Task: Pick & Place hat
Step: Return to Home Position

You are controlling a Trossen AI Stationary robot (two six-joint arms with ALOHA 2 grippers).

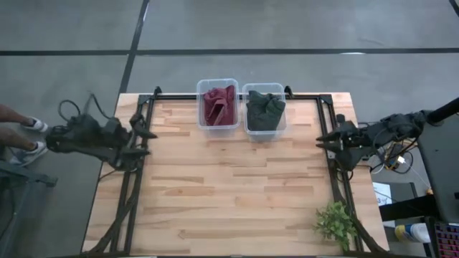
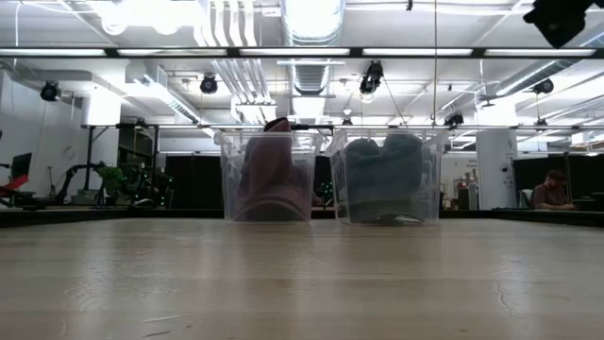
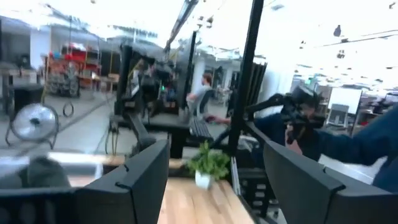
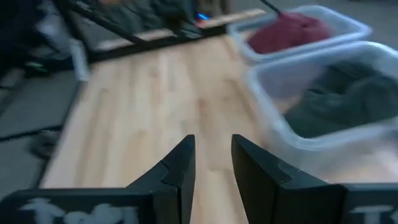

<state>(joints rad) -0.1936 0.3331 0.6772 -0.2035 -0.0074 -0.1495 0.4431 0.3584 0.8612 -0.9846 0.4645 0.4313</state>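
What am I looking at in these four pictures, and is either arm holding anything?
Two dark robot arms work at a wooden table. One picture looks straight down, one looks level across the tabletop, and two come from wrist cameras. The left end effector sits at the table's left edge, the right end effector at its right edge; both are open and empty. At the far side two clear bins stand side by side: the left bin holds red cloth, the right bin dark cloth. A small plant stands at the near right corner.
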